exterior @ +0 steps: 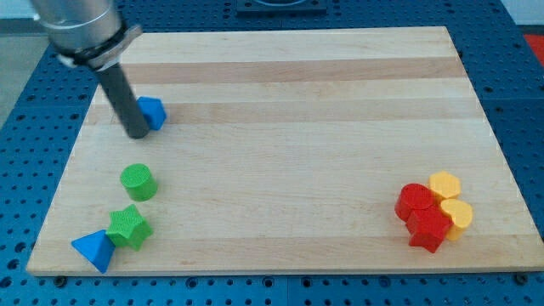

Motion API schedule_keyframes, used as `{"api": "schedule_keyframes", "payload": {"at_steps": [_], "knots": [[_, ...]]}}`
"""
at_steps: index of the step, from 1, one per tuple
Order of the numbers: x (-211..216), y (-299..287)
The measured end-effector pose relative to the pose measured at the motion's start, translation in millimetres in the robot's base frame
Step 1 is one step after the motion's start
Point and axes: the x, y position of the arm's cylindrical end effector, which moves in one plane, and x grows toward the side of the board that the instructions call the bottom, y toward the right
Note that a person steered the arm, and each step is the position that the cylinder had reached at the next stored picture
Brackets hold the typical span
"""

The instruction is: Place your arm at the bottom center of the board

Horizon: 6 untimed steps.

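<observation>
Board (280, 93) of pale wood lies on a blue perforated table (25, 68). My tip (137, 133) stands at the upper left, rod upright, touching a blue block (153, 112); no jaws to tell of.

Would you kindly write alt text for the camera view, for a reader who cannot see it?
My tip rests at the board's upper left, touching a blue block. Below it sit a green cylinder, green star and blue triangle; red blocks and yellow blocks cluster lower right.
</observation>
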Motion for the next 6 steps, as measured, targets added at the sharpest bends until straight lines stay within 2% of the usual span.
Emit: {"api": "schedule_keyframes", "payload": {"at_steps": [1,2,3,4,5,6], "knots": [[-1,20],[4,66],[42,153],[133,182],[204,172],[208,167]]}}
